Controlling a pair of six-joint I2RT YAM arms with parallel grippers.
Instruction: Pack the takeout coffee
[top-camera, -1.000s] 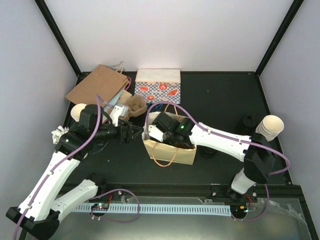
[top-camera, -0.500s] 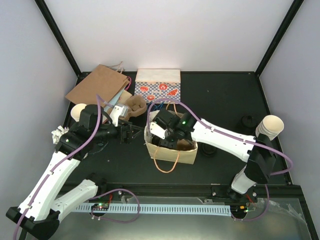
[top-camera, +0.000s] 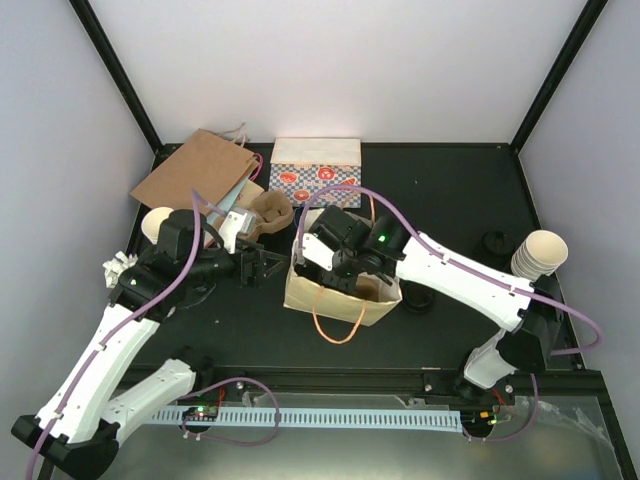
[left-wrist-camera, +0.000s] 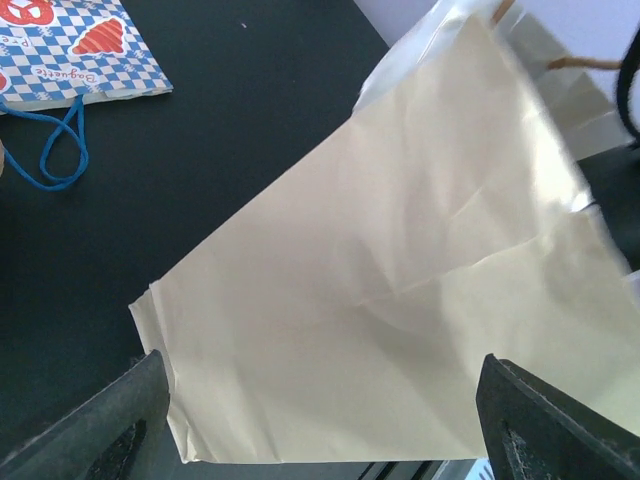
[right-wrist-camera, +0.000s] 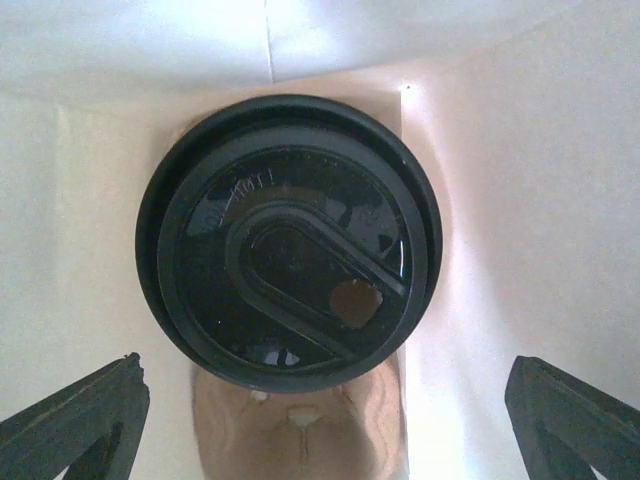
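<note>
Between the widely spread fingers of the right gripper (right-wrist-camera: 325, 375), which holds nothing, the round black lid of the takeout coffee (right-wrist-camera: 290, 240) is seen from directly above. The cup stands upright at the bottom of the cream paper bag (top-camera: 340, 305), and the pale walls of the bag rise around it on all sides. From above, this gripper reaches down into the open mouth of the bag – the cup itself is hidden there by the arm.

At the left, the left gripper (left-wrist-camera: 320, 410) also has its jaws wide and empty. It points at the left side wall of the same bag, near it, but I cannot tell if it touches.

Around the bag, on the black table (top-camera: 440, 190), lie a blue checked bag (top-camera: 316, 170) and a flat brown paper bag (top-camera: 190, 170) at the far edge, with a brown cup carrier (top-camera: 268, 212) between them – and a stack of lidless cups (top-camera: 540, 255) at the right side.
</note>
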